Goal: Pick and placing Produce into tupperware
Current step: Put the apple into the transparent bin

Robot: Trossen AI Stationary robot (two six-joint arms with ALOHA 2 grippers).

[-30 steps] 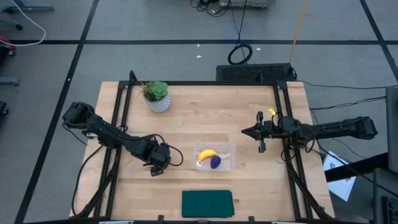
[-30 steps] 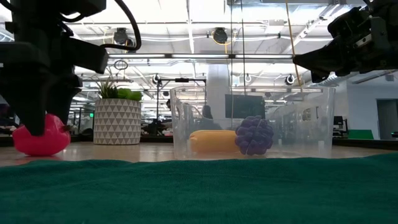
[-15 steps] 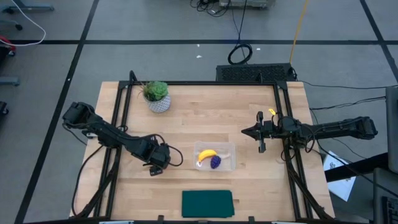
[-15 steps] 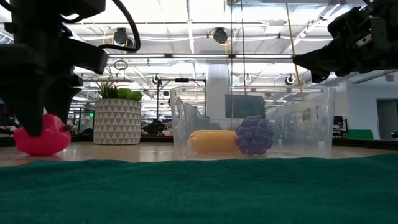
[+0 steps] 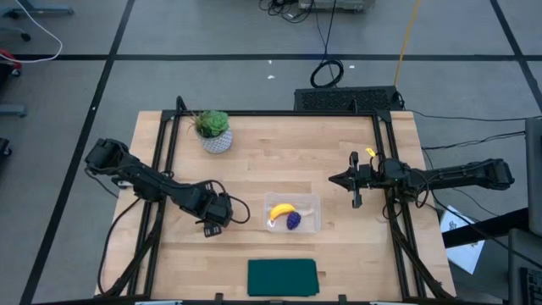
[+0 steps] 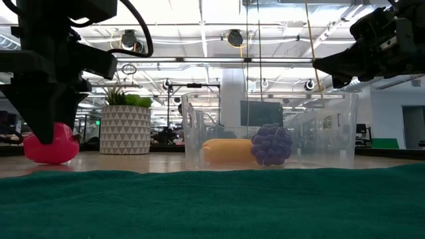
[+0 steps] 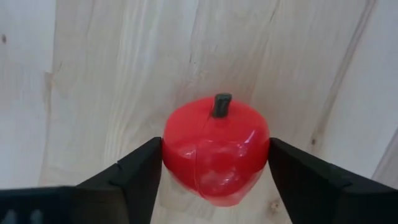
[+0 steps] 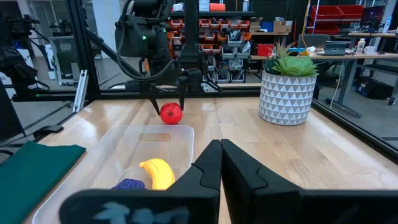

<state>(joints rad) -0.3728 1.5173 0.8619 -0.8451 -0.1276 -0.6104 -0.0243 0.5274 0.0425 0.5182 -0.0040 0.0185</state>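
Observation:
The red round fruit (image 7: pixel 214 155) sits on the wooden table, left of the tupperware (image 5: pixel 312 203), with its dark stem pointing sideways. My left gripper (image 5: pixel 212 222) stands over it, pointing down and shut on it. The clear tupperware holds the yellow banana (image 5: pixel 281 210) and the purple grape bunch (image 5: pixel 293 220). My right gripper (image 5: pixel 332 180) hovers shut at the table's right side, pointing level toward the left and holding nothing. My left gripper pinches the red fruit by two opposite sides (image 7: pixel 171 155) at its widest part, one finger (image 7: pixel 146 171) on each side. The fingers come from above, pointing down. The fruit lies on its side on the table (image 6: pixel 52 159).
A potted plant (image 5: pixel 214 129) stands at the far left of the table. A dark green mat (image 5: pixel 282 277) lies at the near edge, below the tupperware. Black frame rails run along the table's left and right sides.
My left gripper has stayed in place over the red fruit. The fruit has slid a little toward the table's right under it and still rests on the table.

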